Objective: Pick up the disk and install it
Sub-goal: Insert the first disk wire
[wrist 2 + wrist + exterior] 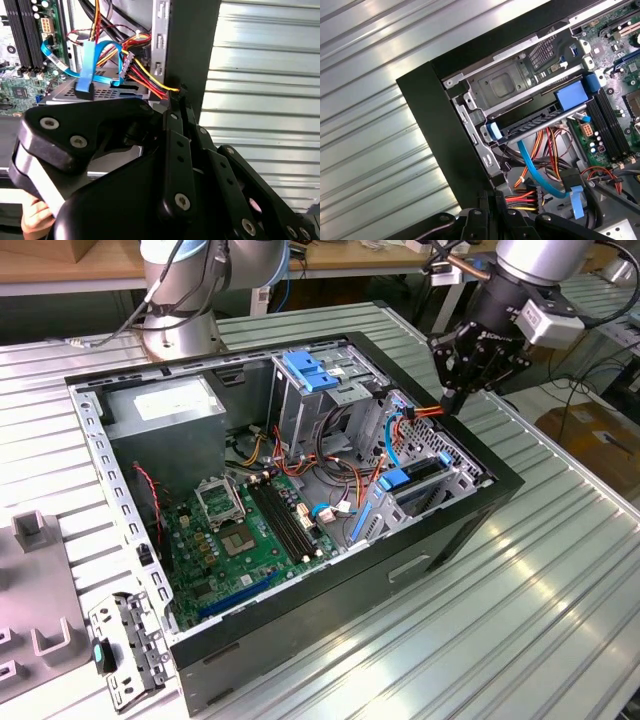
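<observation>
One disk (pixel 418 483) in its bay, one hand (pixel 452 400) above.

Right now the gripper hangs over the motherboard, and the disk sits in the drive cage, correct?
No: in the exterior view the gripper hangs over the far right edge of the case, by the orange cables, not the motherboard. The disk does sit in the drive cage.
</observation>
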`<state>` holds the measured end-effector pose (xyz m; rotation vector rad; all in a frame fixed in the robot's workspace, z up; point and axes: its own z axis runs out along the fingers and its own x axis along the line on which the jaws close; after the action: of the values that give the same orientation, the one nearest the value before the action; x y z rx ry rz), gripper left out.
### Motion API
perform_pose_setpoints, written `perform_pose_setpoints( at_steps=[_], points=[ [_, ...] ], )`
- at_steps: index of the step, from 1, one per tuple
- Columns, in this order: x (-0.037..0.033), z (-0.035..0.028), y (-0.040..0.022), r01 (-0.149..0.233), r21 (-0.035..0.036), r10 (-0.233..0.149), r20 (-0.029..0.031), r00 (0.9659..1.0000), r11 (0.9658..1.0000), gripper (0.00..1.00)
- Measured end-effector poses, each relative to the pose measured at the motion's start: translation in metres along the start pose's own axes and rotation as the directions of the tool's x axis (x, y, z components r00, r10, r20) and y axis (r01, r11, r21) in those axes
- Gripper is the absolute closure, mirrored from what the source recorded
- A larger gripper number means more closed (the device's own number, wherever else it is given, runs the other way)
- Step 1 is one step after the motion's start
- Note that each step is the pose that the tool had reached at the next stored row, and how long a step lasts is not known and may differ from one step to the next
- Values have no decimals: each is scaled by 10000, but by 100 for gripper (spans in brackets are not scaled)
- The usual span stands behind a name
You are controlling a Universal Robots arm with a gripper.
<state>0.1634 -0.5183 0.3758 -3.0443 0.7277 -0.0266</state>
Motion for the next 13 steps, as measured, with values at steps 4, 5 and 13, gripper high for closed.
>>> perform_pose_setpoints(
  at_steps=[4,5,13],
  points=[
    [-75,-2,40,-166,-3,166,-3,9999,9999,84],
    [-75,-1,39,-288,-4,288,-4,9996,9996,84],
    [-133,-2,68,-1116,-15,1116,-18,9938,9938,84]
  ],
)
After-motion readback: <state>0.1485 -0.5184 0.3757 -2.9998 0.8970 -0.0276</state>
